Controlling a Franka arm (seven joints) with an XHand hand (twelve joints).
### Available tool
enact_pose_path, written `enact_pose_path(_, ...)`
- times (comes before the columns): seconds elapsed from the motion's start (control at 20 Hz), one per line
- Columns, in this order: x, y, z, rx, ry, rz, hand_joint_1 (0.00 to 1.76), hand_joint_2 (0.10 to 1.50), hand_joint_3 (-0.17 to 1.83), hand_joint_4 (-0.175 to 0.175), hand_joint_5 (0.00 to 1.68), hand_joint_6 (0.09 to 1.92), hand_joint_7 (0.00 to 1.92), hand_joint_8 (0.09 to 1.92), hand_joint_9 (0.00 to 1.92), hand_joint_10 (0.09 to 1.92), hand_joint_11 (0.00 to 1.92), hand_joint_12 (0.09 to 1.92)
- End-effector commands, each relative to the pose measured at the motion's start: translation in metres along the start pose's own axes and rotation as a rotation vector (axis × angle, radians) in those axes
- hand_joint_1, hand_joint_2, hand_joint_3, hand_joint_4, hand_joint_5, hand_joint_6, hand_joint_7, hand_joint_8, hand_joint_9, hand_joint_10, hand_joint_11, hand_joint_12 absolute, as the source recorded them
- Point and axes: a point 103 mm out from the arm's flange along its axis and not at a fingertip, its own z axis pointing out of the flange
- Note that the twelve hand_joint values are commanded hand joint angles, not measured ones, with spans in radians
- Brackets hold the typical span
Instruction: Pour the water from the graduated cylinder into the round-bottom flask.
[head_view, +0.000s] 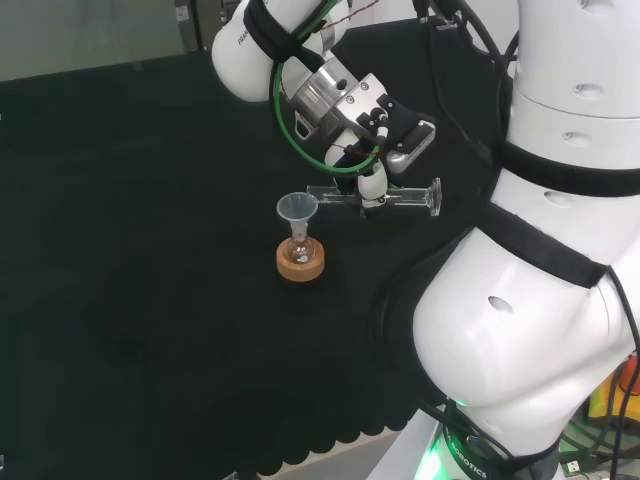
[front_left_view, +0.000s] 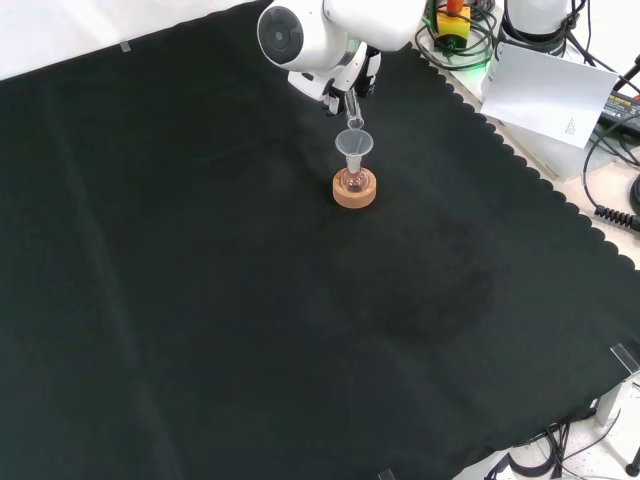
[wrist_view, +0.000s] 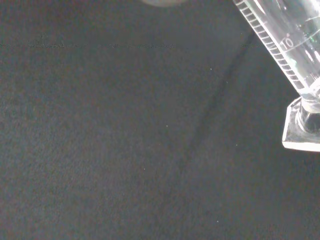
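In the head view the hand (head_view: 368, 178) is shut on a clear graduated cylinder (head_view: 400, 197), which lies nearly level above the cloth. Its mouth points left, over a clear funnel (head_view: 297, 208). The funnel sits in the neck of a small round-bottom flask (head_view: 299, 250) on a cork ring stand (head_view: 300, 264). In the front view the cylinder's mouth (front_left_view: 352, 120) hangs just above the funnel (front_left_view: 354, 143), with the flask (front_left_view: 353, 181) and cork ring (front_left_view: 355, 192) below. The wrist view catches the cylinder's scale (wrist_view: 272, 47) and its foot (wrist_view: 302, 125) over the black cloth.
The arm's own big white links (head_view: 540, 250) rise at the right of the head view. In the front view the cloth's scalloped edge (front_left_view: 560, 195) runs down the right, with white paper (front_left_view: 545, 85) and cables beyond it.
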Motion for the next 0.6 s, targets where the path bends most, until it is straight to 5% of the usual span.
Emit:
enact_pose_path(0.05, 0.0011, -0.0025, -0.0024, 0.012, -0.014, 0.009, 1.27, 1.1, 0.0, -0.175, 1.0, 0.97, 1.03, 0.96, 1.4, 0.1, 1.22, 0.75)
enact_pose_path(0.6, 0.0033, -0.0065, -0.0074, 0.03, -0.05, 0.029, 1.26, 1.1, 0.0, -0.175, 0.99, 0.98, 1.02, 0.96, 1.4, 0.1, 1.22, 0.75)
